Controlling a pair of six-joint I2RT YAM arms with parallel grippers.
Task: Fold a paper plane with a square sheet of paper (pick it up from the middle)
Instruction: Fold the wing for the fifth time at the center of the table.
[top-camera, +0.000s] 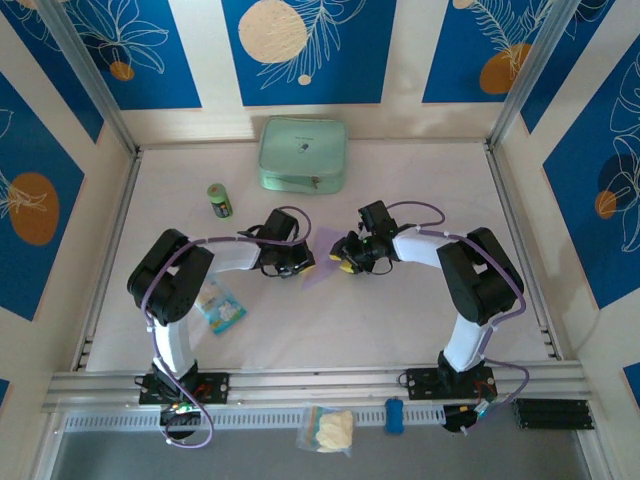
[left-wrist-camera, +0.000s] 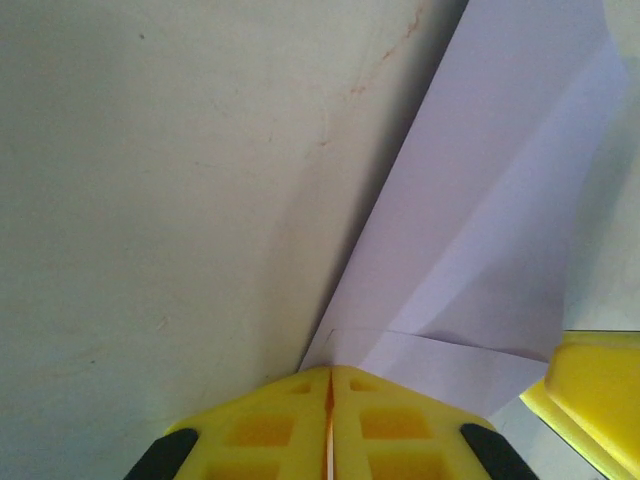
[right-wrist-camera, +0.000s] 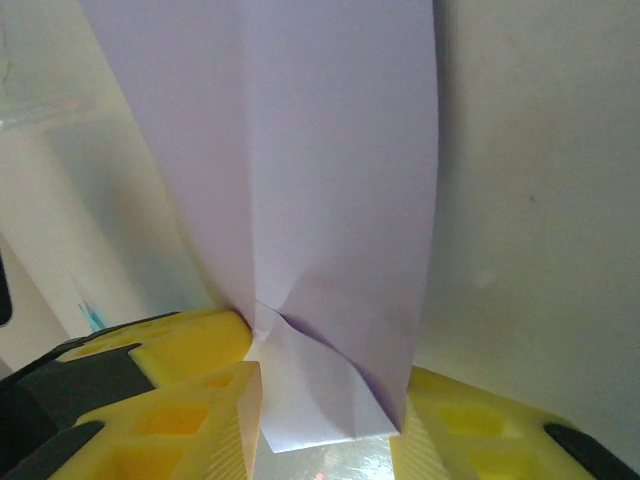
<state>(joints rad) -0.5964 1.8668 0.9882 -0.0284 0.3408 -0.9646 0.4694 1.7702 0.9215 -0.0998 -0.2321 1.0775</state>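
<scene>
At the centre of the table (top-camera: 400, 310), left gripper (left-wrist-camera: 330, 390) was pinched shut on the folded paper (left-wrist-camera: 470, 220); right gripper (right-wrist-camera: 325, 430) sat half-open, paper between its fingers (right-wrist-camera: 180, 400). Mint pouch (top-camera: 303, 153) at 12 o'clock.

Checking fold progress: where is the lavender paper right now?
In the top external view the lavender paper is mid-table, between the left end effector and right end effector, on the near side of the mint-green pouch.

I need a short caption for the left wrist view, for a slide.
Yellow left jaws shut on the lower corner of the creased lavender paper, pale table behind.
</scene>
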